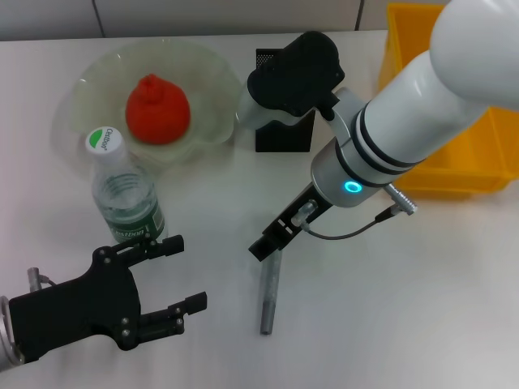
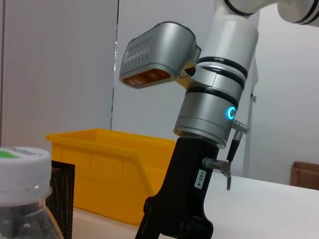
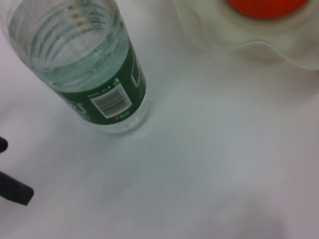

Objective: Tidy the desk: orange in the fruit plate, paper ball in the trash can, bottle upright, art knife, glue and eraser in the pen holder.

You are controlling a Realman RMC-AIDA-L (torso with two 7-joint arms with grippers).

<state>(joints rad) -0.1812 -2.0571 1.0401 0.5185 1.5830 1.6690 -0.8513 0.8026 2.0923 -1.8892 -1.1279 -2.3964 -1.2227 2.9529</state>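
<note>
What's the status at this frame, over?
Left gripper open, empty, beside upright bottle. Right gripper low over art knife lying on desk; grip unclear. Orange in fruit plate. Nothing blocking.

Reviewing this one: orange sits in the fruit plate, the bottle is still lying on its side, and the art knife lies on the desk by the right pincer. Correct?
Not quite. The head view shows the bottle standing upright beside the fruit plate, cap up. The rest holds: the orange sits in the plate, and the art knife lies on the desk at the right pincer.
</note>
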